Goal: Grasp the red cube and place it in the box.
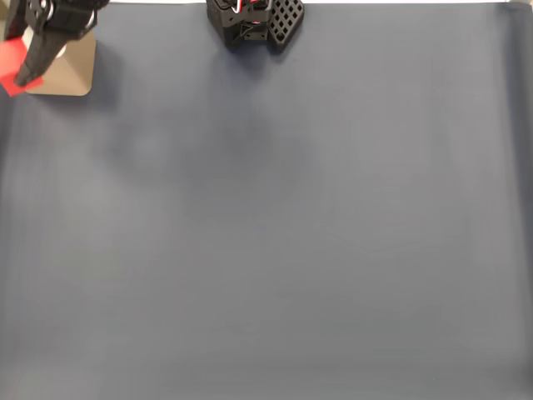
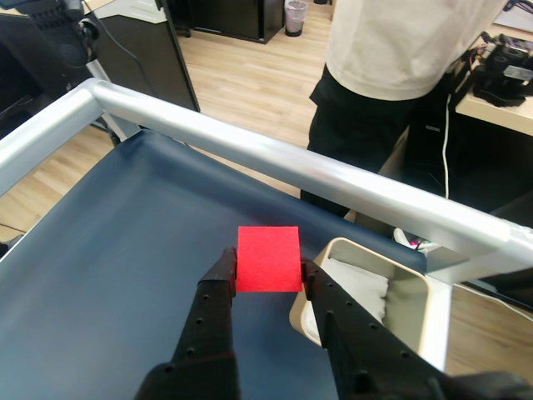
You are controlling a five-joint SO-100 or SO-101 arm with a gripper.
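Red cube (image 2: 268, 259) — clamped between the gripper (image 2: 268, 279) fingertips, beside the box (image 2: 412, 312).

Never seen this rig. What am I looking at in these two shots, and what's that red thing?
It is a small robot arm on a table covered by a dark blue mat. The fixed view looks straight down; the arm's black base sits at the top edge. The wrist view rides on the arm, looking along its two black fingers. The gripper is shut on the red cube, held up beside the open cream box, not yet in it. In the fixed view the box is in the top left corner. A person stands beyond the table's metal rail.
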